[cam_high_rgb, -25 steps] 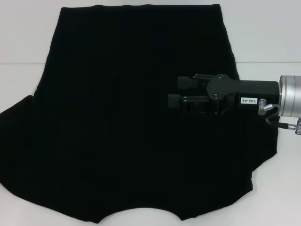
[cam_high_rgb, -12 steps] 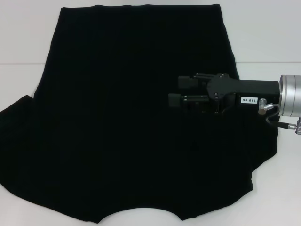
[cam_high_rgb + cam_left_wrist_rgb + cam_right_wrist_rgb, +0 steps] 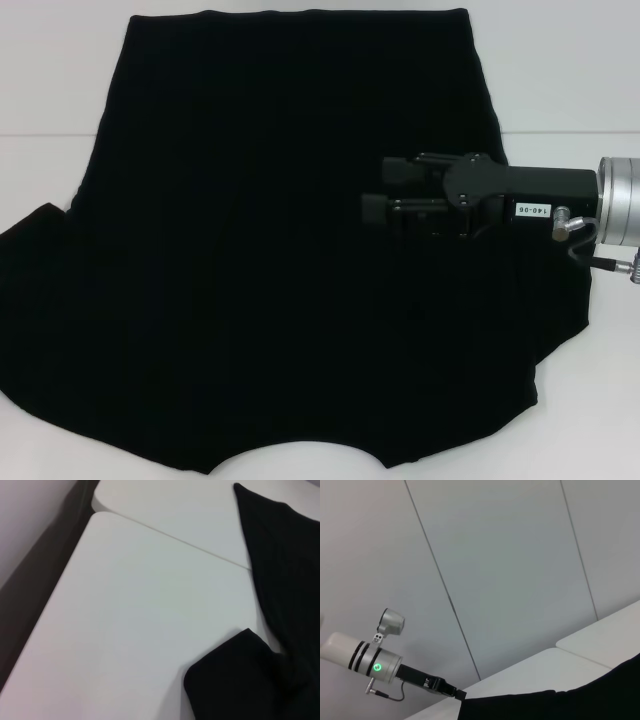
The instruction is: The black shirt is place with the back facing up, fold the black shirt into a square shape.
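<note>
In the head view, the black shirt [image 3: 290, 250] is spread flat over most of the white bench [image 3: 570, 80], its straight hem toward the far edge and its curved neckline at the near edge, so its long axis runs from near to far. The right gripper [image 3: 378, 193] is held horizontally above the shirt's right half, reaching in from the bench's right edge with its fingers pointing across toward the left. Its jaws are seen parted wide, one above the other, with nothing grasped. The shirt's right sleeve lies below and behind the wrist, toward the near right corner; the right arm is clearly the nearer one to that side. No containers are visible.

In the left wrist view, the shirt's left sleeve [image 3: 235, 680] and side edge are seen lying on the bench, with bare bench surface beside them. The left gripper itself is not shown here, but it is shut.

In the right wrist view, the other arm's gripper [image 3: 440, 685] is seen far off, beyond the shirt's edge, held at the bench's left side; it is clenched.
</note>
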Tool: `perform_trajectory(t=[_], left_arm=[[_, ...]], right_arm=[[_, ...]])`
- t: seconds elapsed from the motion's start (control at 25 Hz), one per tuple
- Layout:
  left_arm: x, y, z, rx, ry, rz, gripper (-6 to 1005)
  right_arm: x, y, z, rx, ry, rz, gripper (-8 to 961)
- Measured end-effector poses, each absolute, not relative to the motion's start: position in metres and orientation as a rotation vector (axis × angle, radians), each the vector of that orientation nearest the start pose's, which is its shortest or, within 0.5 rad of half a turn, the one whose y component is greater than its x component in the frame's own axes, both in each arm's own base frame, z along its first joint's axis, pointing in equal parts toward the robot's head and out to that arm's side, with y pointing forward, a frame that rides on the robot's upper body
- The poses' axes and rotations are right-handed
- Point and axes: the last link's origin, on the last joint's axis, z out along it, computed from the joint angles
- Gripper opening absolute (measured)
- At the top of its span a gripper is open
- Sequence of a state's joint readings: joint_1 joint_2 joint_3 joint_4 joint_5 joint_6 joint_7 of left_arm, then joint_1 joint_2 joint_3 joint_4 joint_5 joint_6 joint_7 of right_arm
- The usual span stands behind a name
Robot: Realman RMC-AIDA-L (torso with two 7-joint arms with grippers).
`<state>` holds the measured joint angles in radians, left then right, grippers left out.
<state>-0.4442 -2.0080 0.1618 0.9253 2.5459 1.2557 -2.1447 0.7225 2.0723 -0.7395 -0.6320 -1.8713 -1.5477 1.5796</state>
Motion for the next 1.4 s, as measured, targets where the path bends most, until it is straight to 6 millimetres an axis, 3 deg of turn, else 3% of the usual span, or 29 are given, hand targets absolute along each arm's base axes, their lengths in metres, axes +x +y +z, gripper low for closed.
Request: perform_trajectory(t=[0.68, 0.84, 1.04, 1.24, 1.4], left_arm=[[-0.413, 0.300, 0.134, -1.639, -1.600, -0.369, 2], [-0.398, 0.308, 0.133, -1.703, -1.565, -0.453, 2], [-0.365, 0.335, 0.121, -1.860, -1.475, -0.556, 2], [-0.323, 0.363, 0.081, -2.082, -1.384, -0.586, 2], [-0.298, 0.372, 0.049, -2.216, -1.312, -0.566, 2]], right_arm=[[0.181, 0.378, 0.001, -2.765, 0.638, 0.924, 797], [0.183, 0.377, 0.001, -2.759, 0.635, 0.929, 795], [0.186, 0.377, 0.003, -2.741, 0.636, 0.937, 792], [0.192, 0.375, 0.007, -2.717, 0.651, 0.952, 789], [0.195, 0.374, 0.008, -2.698, 0.666, 0.970, 787]])
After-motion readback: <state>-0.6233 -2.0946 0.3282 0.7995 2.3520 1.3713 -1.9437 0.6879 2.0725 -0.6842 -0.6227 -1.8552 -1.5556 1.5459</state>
